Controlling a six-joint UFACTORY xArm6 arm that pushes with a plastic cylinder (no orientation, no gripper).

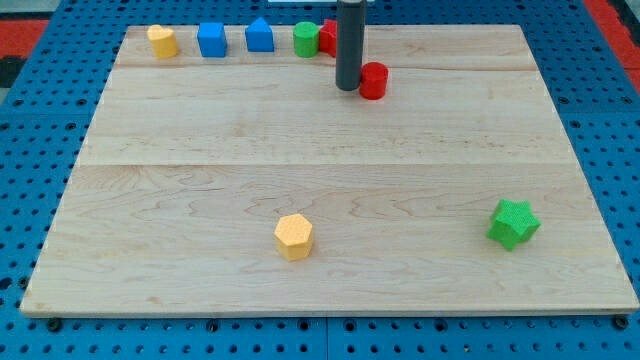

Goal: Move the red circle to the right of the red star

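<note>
The red circle (374,80) is a short red cylinder near the view's top, a little right of centre. My tip (348,87) rests on the board right against the circle's left side. The red star (328,38) sits in the row at the view's top, partly hidden behind the rod, so only its left part shows. The red circle lies to the right of and a bit below the red star.
At the view's top stand a yellow block (162,41), a blue square block (211,40), a blue house-shaped block (259,36) and a green circle (305,39) touching the red star. A yellow hexagon (294,236) and a green star (514,223) lie near the view's bottom.
</note>
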